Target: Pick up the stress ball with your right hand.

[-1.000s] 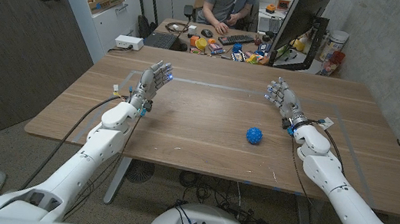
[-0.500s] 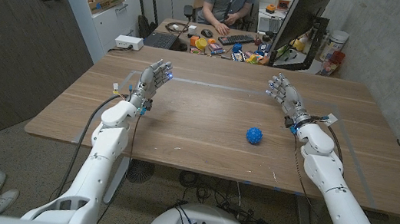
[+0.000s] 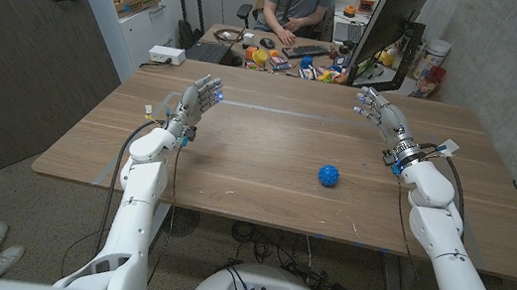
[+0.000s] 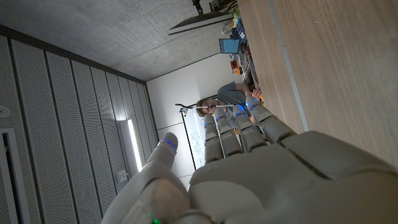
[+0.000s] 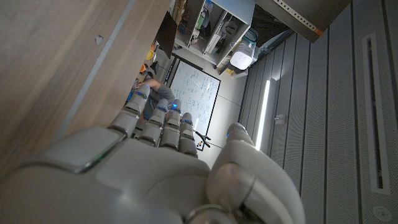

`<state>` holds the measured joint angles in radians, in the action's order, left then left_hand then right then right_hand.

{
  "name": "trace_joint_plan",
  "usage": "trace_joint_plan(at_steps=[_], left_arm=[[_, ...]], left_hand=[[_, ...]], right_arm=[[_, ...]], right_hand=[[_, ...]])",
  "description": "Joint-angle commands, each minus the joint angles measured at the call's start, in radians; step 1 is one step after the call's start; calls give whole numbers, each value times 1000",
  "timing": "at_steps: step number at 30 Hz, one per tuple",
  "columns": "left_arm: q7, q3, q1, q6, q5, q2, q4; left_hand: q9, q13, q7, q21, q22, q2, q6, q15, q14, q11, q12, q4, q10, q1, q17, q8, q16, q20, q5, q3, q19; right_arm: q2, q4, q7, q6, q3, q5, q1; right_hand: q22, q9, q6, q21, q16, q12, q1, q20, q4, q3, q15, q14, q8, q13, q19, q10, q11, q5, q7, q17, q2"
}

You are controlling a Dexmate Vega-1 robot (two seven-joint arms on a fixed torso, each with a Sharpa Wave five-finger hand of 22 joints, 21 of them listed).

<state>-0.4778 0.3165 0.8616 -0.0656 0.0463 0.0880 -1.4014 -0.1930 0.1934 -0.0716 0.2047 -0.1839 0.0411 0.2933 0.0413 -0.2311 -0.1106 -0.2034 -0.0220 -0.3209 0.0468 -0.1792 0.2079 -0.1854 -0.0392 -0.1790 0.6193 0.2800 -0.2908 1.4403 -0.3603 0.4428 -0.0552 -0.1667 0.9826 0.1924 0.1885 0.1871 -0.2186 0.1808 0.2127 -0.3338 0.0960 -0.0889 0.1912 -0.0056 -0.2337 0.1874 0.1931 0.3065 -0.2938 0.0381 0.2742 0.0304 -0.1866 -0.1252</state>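
The stress ball [image 3: 329, 175] sits alone on the counter [image 3: 255, 175], nothing around it. Right hand [image 3: 383, 120] and left hand [image 3: 197, 103] hover far off, fingers released and holding nothing.

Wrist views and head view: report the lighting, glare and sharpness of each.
Head view: even light, sharp, soft shadow under the stress ball. Left wrist view: bright ceiling strip flares, left hand close and soft. Right wrist view: similar strip glare, right hand slightly blurred.

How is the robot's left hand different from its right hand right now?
The left hand sits at the table's left side; the right hand is at the right side, nearer the blue stress ball. The right hand also reaches slightly farther up the table. Both are open, holding nothing.
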Motion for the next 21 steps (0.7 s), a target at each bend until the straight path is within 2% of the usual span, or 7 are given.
trace_joint_plan(at_steps=[1, 2, 4, 8, 15, 19, 21], left_arm=[[-49, 47, -6, 31, 75, 49, -55], [-52, 48, -8, 31, 77, 51, -55], [-55, 50, -10, 30, 81, 55, -54], [-63, 51, -13, 30, 88, 61, -54], [-66, 53, -19, 34, 100, 66, -58], [-68, 54, -22, 39, 106, 65, -62], [-67, 54, -22, 42, 110, 65, -64]], left_hand=[[-5, 2, -2, 4, -2, 6, 6, 87, -5, 2, -4, 1, -5, 7, -4, 4, -4, -40, -4, 8, 5], [-5, 2, -3, 4, -2, 6, 6, 88, -5, 1, -4, 1, -6, 7, -4, 3, -3, -40, -4, 8, 5], [-5, 2, -3, 4, -2, 6, 6, 88, -5, 1, -4, 1, -6, 7, -4, 3, -4, -40, -4, 8, 5], [-5, 2, -3, 3, -2, 6, 8, 87, -5, 0, -4, 1, -6, 7, -4, 3, -4, -40, -4, 8, 3], [-5, 2, -1, 3, -2, 5, 8, 88, -4, 2, -5, 1, -7, 7, -4, 3, -3, -41, -4, 8, 2], [-5, 2, 1, 3, -2, 6, 8, 88, -3, 2, -4, 1, -6, 8, -4, 3, -3, -41, -4, 8, 1], [-5, 2, 1, 3, -2, 6, 8, 88, -3, 2, -4, 1, -5, 8, -4, 3, -3, -42, -4, 8, 0]], right_arm=[[-26, -26, 40, 290, -56, 241, 40], [-30, -36, 49, 316, -58, 266, 37], [-38, -56, 75, 366, -63, 326, 30], [-47, -102, 162, 489, -77, 481, 7], [-52, -173, 363, 672, -96, 791, -34], [-53, -199, 496, 712, -93, 946, -42], [-61, -201, 606, 729, -88, 1059, -44]], right_hand=[[-1, 2, 19, -3, 7, 1, -50, -35, -33, 10, 3, -7, 16, 0, 25, -5, 21, 16, 8, 1, 10], [-3, 2, 26, -6, 8, 3, -62, -52, -41, 11, 1, -9, 19, -1, 36, -8, 24, 20, 13, 1, 15], [-3, 2, 29, -7, 8, 5, -68, -61, -46, 10, 2, -9, 19, -1, 42, -13, 27, 23, 14, 2, 18], [-4, 2, 28, -21, 9, 5, -82, -92, -54, 8, 0, -12, 17, -2, 84, -15, 27, 30, 17, 2, 25], [-4, 2, 27, -23, 11, 6, -89, -96, -59, 5, -8, -20, 16, -3, 96, -20, 22, 34, 17, 2, 33], [-4, 2, 11, -29, 19, 8, -103, -107, -65, 2, -28, -46, 9, -3, 118, -27, 14, 42, 15, 2, 41], [-4, 2, 10, -30, 21, 8, -107, -110, -66, 1, -36, -53, 9, -3, 123, -27, 9, 44, 14, 2, 43]])
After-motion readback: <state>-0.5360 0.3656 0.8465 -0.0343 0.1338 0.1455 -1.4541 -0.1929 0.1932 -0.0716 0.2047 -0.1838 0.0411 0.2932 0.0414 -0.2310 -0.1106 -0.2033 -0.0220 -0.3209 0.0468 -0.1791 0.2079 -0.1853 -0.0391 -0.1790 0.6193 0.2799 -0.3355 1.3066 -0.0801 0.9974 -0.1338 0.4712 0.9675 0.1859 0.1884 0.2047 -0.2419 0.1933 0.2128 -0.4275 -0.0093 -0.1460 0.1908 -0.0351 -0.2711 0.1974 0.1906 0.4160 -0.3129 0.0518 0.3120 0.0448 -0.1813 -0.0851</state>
